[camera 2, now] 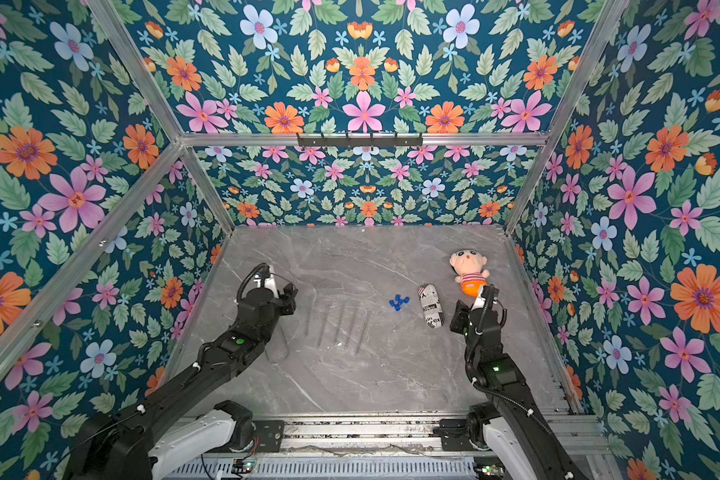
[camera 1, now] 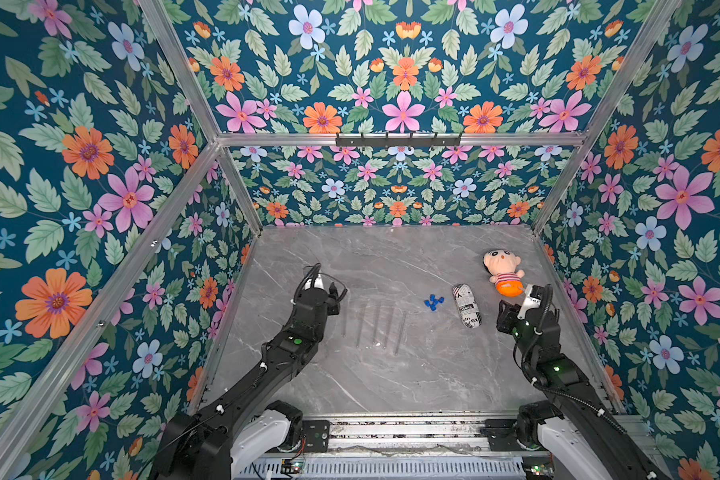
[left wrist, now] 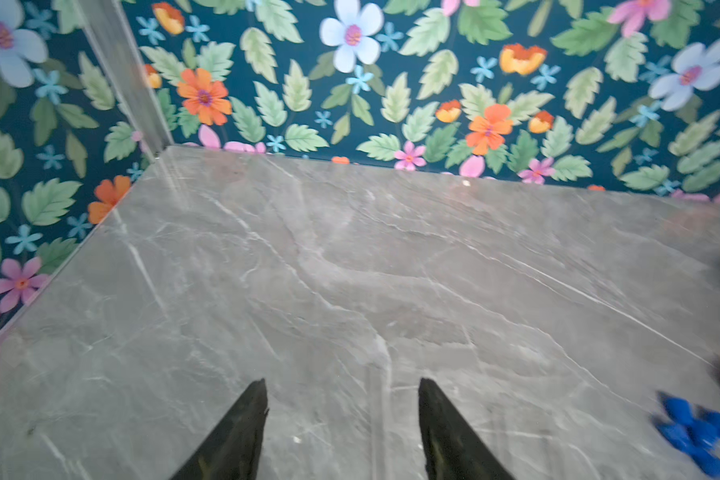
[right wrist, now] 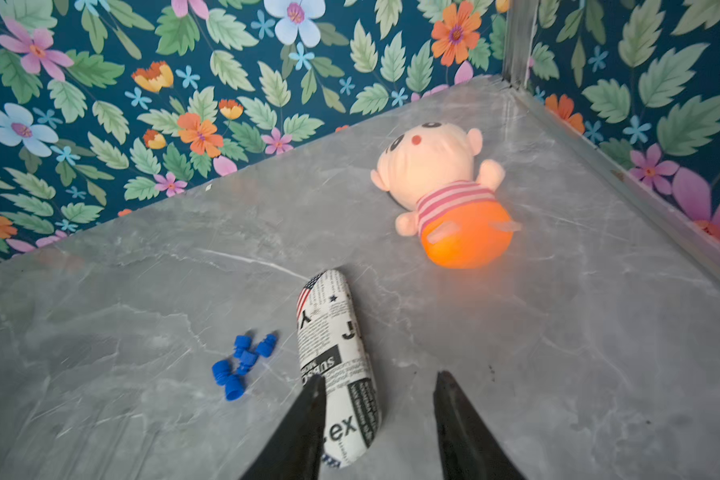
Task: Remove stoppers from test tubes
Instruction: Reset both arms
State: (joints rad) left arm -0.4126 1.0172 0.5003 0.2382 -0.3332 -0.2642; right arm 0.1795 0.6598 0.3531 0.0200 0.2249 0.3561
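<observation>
Several thin clear test tubes [camera 1: 377, 324] lie side by side on the grey marble table [camera 1: 391, 382], open-ended, and show in both top views. The blue stoppers [camera 1: 433, 302] sit loose in a small pile to their right, apart from the tubes; the pile also shows as stoppers [right wrist: 242, 365] in the right wrist view. My left gripper [left wrist: 341, 386] hovers open over the far end of the leftmost tube [left wrist: 379, 419], holding nothing. My right gripper [right wrist: 380, 376] is open and empty to the right of the newsprint can [right wrist: 333, 353].
A plush doll [camera 1: 503, 272] in orange shorts lies at the far right beyond the newsprint can [camera 1: 466, 307]. A thick clear cylinder [camera 2: 277, 347] lies beside the left arm. Flowered walls close in the table on three sides.
</observation>
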